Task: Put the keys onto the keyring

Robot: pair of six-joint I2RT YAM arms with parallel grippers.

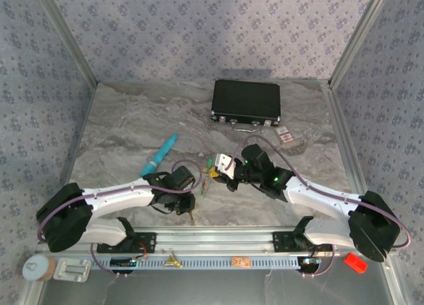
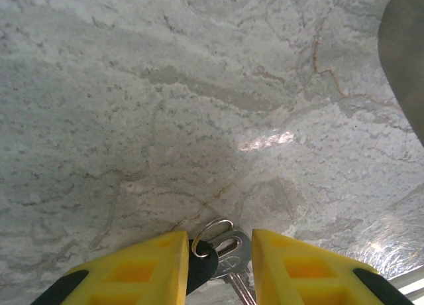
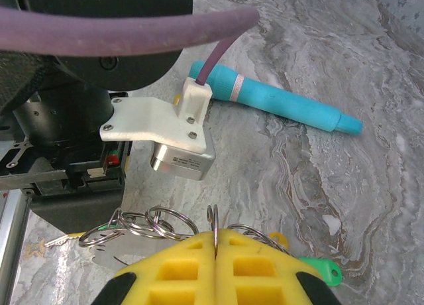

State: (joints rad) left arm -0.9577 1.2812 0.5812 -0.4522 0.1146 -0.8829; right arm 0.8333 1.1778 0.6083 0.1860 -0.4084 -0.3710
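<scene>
Silver wire: the keyring (image 3: 214, 215), a thin loop, is pinched edge-on in the right pincer (image 3: 216, 237), yellow pads tight together, mid-way across the marbled grey bench (image 3: 344, 185)! Round split rings (image 3: 156, 222) bunch left, a green tag (image 3: 323, 270) right. Nearer and leftward, the left pincer (image 2: 220, 239) is part open around a flat silver key (image 2: 235, 246).

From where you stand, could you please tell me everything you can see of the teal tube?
The teal tube is a slim, smooth, plastic-looking cylinder with a pale band near its thicker end and a stepped, narrower tip at the other. It lies flat on the marble table, left of centre in the overhead view, pointing diagonally. It seems to touch only the table; a white cable fitting hides its thick end.
</scene>
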